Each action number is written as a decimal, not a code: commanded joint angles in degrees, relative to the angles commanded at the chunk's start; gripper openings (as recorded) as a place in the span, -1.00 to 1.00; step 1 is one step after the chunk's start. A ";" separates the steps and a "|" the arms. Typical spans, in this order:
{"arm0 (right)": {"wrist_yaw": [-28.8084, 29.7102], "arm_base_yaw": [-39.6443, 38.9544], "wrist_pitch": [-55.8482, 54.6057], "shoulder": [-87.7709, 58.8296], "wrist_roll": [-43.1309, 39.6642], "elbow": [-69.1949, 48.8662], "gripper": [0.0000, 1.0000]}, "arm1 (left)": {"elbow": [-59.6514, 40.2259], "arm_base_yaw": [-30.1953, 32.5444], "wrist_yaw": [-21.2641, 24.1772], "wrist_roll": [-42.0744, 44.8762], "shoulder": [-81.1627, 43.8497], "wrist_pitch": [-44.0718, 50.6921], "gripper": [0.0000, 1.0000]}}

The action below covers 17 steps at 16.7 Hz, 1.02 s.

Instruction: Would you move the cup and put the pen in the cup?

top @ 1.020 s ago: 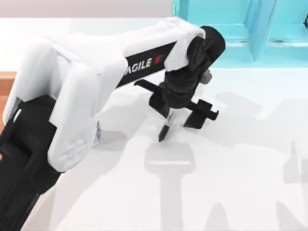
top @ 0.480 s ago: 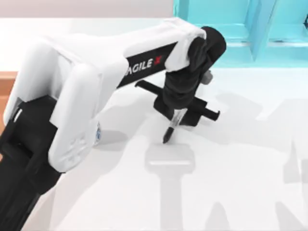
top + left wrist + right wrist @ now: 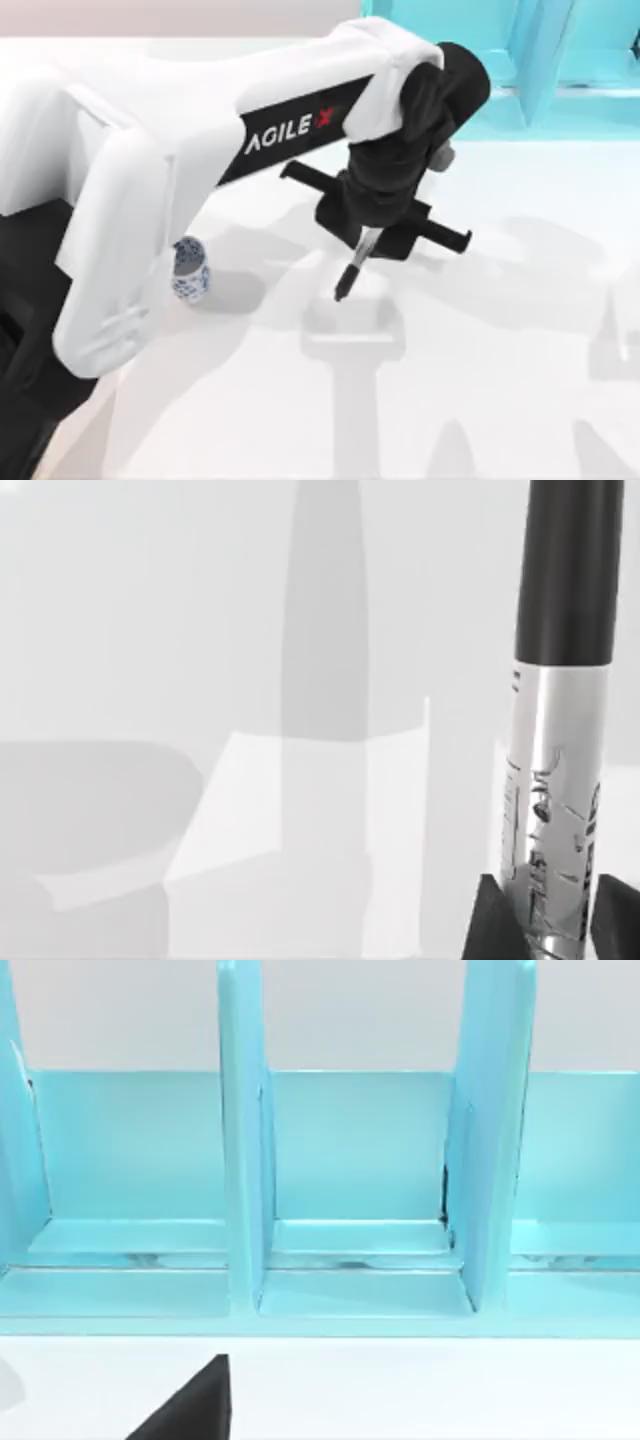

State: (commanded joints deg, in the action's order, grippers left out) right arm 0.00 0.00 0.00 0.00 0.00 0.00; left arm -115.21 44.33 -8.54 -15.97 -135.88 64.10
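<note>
My left gripper (image 3: pixel 375 235) hangs over the middle of the table, shut on the pen (image 3: pixel 352 268). The pen points down and slightly left, its black tip just above the white tabletop. In the left wrist view the pen (image 3: pixel 555 780) shows a silver barrel and a black cap, held between two black fingertips (image 3: pixel 492 928). The cup (image 3: pixel 190 270), white with a blue pattern, stands upright at the table's left, beside the left arm's white link and well left of the pen. A black part of my right gripper (image 3: pixel 190 1405) shows in the right wrist view.
A teal shelf unit (image 3: pixel 500 60) with upright dividers runs along the back right of the table; the right wrist view faces its compartments (image 3: pixel 355 1160). The left arm's bulky white link (image 3: pixel 130 200) covers the table's left part. White tabletop (image 3: pixel 500 350) lies to the front and right.
The left arm has swung so that its white link no longer covers the cup. The gripper with the pen has shifted slightly right; the pen stays gripped.
</note>
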 joint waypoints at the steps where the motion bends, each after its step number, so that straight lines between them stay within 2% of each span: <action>1: 0.00 0.00 0.00 0.00 0.00 0.00 1.00 | 0.68 0.39 -0.06 -0.44 1.06 0.38 -1.00; 13: 0.00 0.00 0.00 0.00 0.00 0.00 1.00 | 9.13 5.47 -0.62 -5.70 13.66 5.48 -1.00; 17: 0.00 0.00 0.00 0.00 0.00 0.00 1.00 | 9.39 5.68 -0.63 -5.87 13.97 5.68 -1.00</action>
State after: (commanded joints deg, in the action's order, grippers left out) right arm 0.00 0.00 0.00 0.00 0.00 0.00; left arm -105.82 50.00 -9.17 -21.84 -121.91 69.79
